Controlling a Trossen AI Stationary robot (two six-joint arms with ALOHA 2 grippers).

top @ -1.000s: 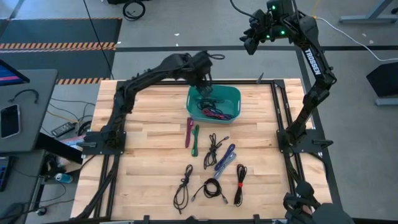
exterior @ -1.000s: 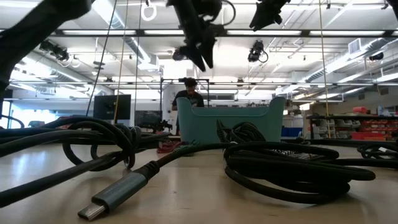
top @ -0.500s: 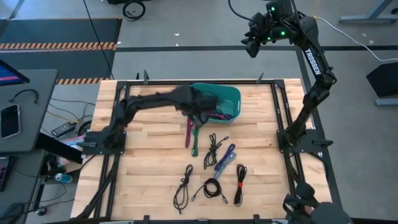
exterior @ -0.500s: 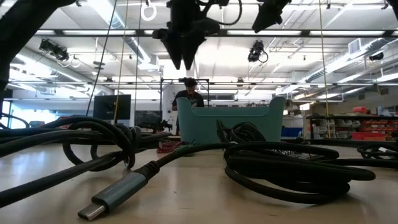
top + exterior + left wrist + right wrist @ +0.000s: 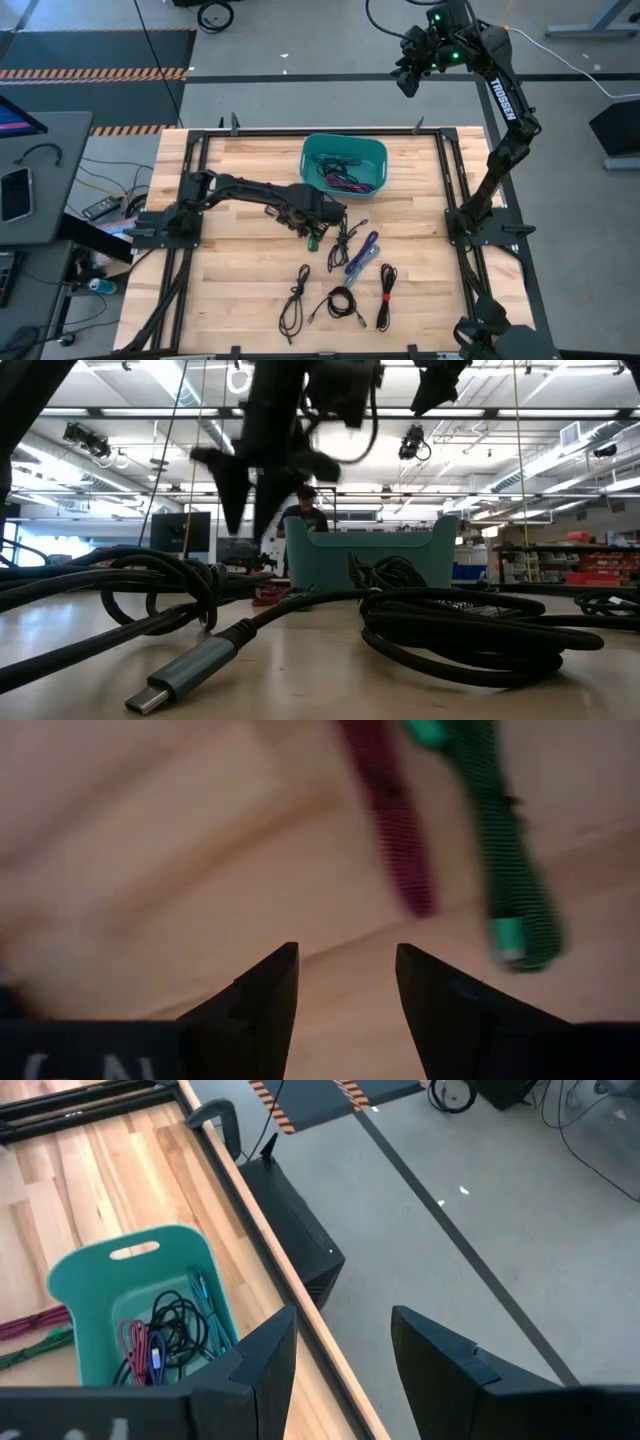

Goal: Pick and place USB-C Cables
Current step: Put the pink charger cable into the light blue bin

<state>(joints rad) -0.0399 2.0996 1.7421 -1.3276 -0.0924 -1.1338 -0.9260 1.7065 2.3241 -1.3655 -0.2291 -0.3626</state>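
Pick step in hand, judging by the pose: left gripper (image 5: 318,228) low over the middle of the bench (image 5: 240,270), fingers (image 5: 262,1000) parted and holding nothing, just beside the magenta cable (image 5: 392,820) and green cable (image 5: 505,870) lying straight side by side. Next move probably calls for lining up over one of these two, lowering, and closing on only one. Other loose cables (image 5: 345,275) spread toward the near edge: black coils, a blue-purple bundle, one black with a red tie. Several cables already inside the teal bin (image 5: 375,152) near the far edge. Right gripper (image 5: 408,75) parked high beyond the far right corner, fingers apart, empty.
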